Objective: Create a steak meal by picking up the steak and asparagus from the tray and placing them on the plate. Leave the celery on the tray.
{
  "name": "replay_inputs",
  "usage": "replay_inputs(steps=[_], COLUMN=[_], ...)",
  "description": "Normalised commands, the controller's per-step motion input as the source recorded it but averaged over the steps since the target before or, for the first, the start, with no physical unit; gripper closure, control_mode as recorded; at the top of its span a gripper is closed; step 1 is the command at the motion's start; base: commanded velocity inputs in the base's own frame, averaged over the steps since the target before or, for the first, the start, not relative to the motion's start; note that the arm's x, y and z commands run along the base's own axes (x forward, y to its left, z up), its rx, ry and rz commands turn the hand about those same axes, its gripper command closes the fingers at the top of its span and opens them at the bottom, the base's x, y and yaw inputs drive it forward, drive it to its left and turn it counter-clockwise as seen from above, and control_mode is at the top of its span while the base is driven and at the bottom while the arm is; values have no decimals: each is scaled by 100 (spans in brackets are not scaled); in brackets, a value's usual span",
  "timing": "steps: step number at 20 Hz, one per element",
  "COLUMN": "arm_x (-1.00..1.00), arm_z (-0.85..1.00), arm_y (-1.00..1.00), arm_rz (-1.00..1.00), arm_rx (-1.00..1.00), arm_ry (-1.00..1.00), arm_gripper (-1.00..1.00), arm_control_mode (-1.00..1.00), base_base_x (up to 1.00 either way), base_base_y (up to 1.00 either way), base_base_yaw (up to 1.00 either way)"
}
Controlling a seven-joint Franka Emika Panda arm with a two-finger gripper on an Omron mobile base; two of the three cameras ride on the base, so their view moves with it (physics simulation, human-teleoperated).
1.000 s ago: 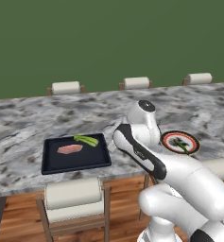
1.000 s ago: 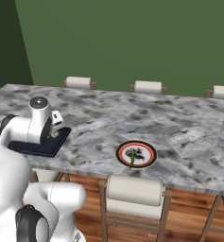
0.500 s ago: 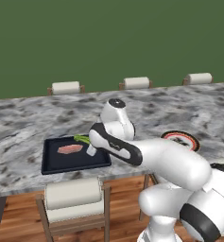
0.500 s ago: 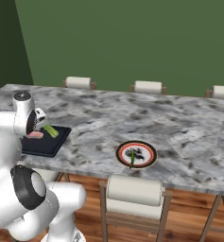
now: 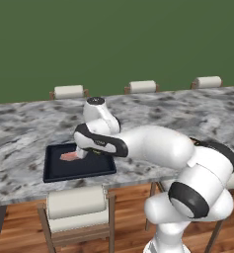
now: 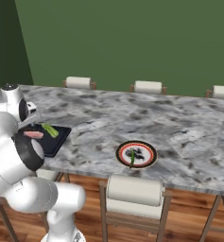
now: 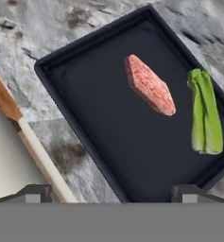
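With our fingers [image 7: 111, 194] spread wide above the tray [image 7: 75, 127], we should centre over the steak [image 7: 150, 85] and avoid the celery [image 7: 205, 112].

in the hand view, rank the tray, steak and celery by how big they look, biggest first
1. The tray, by far the largest; it spans most of the view.
2. The steak and the celery look much alike in length. The celery is wider, so it probably edges ahead, but it is too close to rank firmly.
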Motion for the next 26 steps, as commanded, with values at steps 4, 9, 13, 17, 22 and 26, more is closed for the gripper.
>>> replay_inputs(steps=[4,9,13,17,22,26], arm_x=[18,22,26,31,33,28], arm_z=[-15,-39,-37,-35,-29,-15], arm_y=[1,5,8,15,23,27], arm_rz=[0,4,7,8,5,3], arm_rx=[-2,0,0,0,-2,-4], arm_ry=[0,0,0,3,7,9], arm_gripper=[-100,-100,-100,-100,-100,-100], arm_control_mode=[-100,-100,-100,-100,-100,-100], base_base_x=[0,0,0,0,0,0], base_base_y=[0,0,0,0,0,0], base_base_yaw=[0,0,0,0,0,0])
